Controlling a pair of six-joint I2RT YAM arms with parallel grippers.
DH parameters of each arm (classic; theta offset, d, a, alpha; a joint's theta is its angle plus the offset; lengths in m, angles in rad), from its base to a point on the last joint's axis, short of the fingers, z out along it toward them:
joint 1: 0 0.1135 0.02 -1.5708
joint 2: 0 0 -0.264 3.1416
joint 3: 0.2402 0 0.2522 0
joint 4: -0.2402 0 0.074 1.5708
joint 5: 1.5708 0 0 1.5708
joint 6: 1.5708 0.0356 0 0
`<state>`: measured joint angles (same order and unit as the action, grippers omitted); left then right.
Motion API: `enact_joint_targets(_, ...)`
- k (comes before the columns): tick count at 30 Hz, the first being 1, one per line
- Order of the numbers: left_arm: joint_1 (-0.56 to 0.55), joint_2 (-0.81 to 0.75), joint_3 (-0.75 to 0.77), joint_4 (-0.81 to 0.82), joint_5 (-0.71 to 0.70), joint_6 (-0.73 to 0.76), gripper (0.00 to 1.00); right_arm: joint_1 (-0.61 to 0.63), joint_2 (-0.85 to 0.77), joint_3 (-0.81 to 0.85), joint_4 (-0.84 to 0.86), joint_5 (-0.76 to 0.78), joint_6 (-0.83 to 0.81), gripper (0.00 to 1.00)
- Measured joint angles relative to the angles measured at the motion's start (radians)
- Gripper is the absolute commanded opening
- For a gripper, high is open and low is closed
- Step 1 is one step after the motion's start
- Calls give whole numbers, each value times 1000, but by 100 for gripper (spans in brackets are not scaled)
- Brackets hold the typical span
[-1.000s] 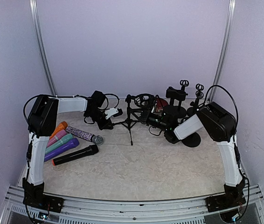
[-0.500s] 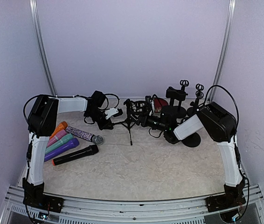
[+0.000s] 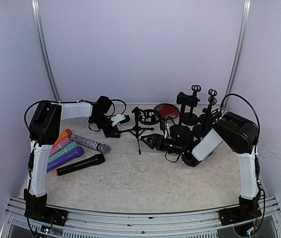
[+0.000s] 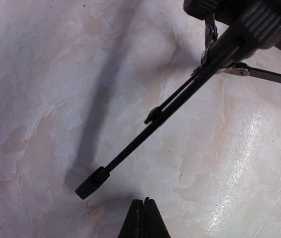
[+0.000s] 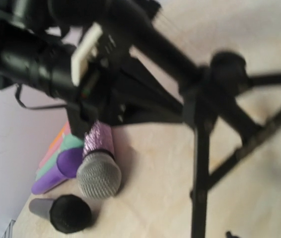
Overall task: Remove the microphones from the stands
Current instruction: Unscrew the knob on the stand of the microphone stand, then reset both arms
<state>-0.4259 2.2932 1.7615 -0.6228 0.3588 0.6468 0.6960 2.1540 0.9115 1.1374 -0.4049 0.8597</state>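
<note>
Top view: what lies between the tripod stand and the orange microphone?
The glittery microphone, lying flat, silver head toward the stand; the top view shows it.

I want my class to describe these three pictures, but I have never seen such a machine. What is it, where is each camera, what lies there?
Two robot arms are bolted to a table. One picture looks down from above and behind; the others come from cameras on each wrist. The left tool is shut, empty, beside a small tripod stand. The right tool looks open and empty. Coloured microphones lie at the left, more stands at the back right.
</note>
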Motion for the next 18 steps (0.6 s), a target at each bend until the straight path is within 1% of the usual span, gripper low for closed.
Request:
enact_joint_targets(2, 2, 0, 8, -8, 5, -8, 3, 13, -12, -22, -11, 20, 9, 68)
enact_joint_targets(3, 6, -1, 12, -16, 8, -14, 6, 21, -17, -30, -17, 31, 13, 68)
enact_joint_targets(4, 8, -2, 14, -21, 10, -17, 12, 30, -23, -40, -25, 40, 16, 69)
enact_joint_targets(6, 14, -11, 14, -35, 18, -26, 33, 48, -40, -65, -34, 56, 18, 73)
enact_joint_targets(9, 37, -43, 14, -58, 28, -51, 55, 78, -84, -119, -59, 82, 3, 85)
enact_joint_targets(10, 50, -62, 12, -63, 29, -64, 65, 91, -104, -134, -85, 98, -13, 90)
enact_joint_targets(11, 66, -87, 9, -65, 32, -76, 87, 106, -127, -149, -114, 112, -37, 98)
enact_joint_targets(12, 80, -114, 2, -64, 33, -84, 97, 123, -156, -160, -148, 131, -60, 100)
enact_joint_targets(18, 194, -401, -97, -53, 51, -150, 99, 202, -391, -185, -333, 233, -237, 100)
